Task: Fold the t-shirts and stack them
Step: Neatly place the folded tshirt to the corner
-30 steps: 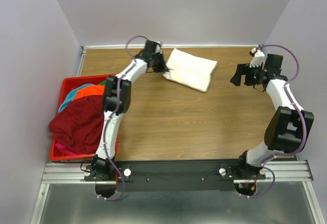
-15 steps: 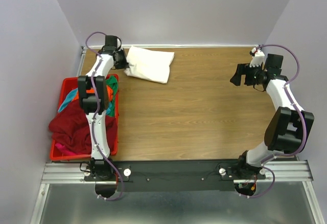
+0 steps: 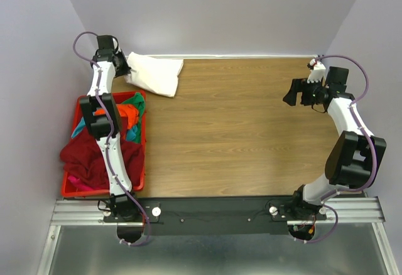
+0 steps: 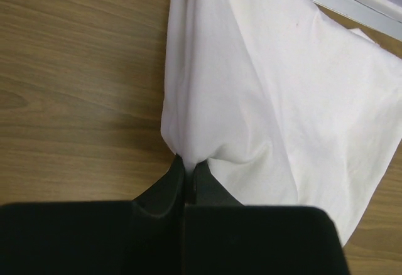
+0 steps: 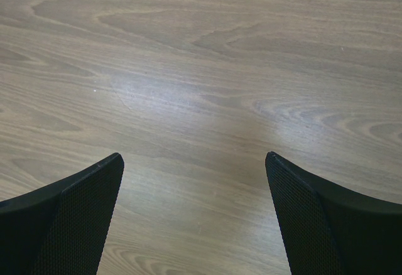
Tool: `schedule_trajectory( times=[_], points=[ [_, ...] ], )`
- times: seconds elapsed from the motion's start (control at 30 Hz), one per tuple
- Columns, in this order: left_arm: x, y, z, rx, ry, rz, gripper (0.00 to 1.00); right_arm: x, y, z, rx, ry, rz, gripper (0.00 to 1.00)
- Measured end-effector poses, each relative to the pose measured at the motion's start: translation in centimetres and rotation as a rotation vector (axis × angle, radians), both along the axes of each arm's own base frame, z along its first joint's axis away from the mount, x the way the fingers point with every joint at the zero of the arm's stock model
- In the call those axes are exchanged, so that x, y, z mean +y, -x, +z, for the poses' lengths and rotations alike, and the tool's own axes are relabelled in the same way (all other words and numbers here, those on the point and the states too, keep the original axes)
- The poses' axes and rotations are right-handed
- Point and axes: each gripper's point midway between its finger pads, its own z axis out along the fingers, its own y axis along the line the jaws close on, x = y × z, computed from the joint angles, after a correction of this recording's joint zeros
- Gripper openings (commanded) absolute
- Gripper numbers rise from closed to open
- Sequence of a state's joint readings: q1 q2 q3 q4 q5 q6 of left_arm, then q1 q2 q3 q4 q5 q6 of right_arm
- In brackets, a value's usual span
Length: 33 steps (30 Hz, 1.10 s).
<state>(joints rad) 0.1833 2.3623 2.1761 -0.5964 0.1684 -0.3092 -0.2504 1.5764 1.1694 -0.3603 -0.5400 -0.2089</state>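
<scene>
At the far left corner, the left hand (image 4: 186, 173) is clamped on the white shirt's (image 4: 270, 86) edge, apparently parking it. Next, let go. The right hand (image 5: 193, 187) hangs wide apart, empty.

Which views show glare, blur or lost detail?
Right wrist view: a pale sheen of glare on the wooden table, ahead of the open right gripper. Left wrist view: the left gripper is near-black, little detail; the white t-shirt keeps its folds. Top view: even light, sharp.
</scene>
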Motion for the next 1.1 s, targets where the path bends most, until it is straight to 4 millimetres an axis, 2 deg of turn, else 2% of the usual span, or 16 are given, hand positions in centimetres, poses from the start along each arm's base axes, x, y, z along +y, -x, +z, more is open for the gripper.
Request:
schedule_trajectory(
  times=[0.2, 0.4, 0.67, 0.8, 0.97, 1.1],
  points=[
    [1.8, 0.2, -0.8, 0.022, -0.003, 0.027, 0.00, 0.0, 0.0, 0.0, 0.000, -0.001, 0.000, 1.00],
    [5.0, 1.1, -2.0, 0.056, -0.015, 0.088, 0.00, 0.0, 0.0, 0.0, 0.000, -0.001, 0.001, 1.00],
    [8.9, 2.0, -2.1, 0.061, -0.032, 0.165, 0.00, 0.0, 0.0, 0.0, 0.000, -0.001, 0.001, 1.00],
    [10.1, 2.3, -2.1, 0.063, -0.036, 0.188, 0.00, 0.0, 0.0, 0.0, 0.000, -0.001, 0.001, 1.00],
    [10.6, 2.5, -2.3, 0.068, -0.043, 0.203, 0.00, 0.0, 0.0, 0.0, 0.000, -0.001, 0.001, 1.00],
    [11.1, 3.0, -3.3, 0.092, -0.046, 0.231, 0.00, 0.0, 0.0, 0.0, 0.000, -0.001, 0.001, 1.00]
  ],
)
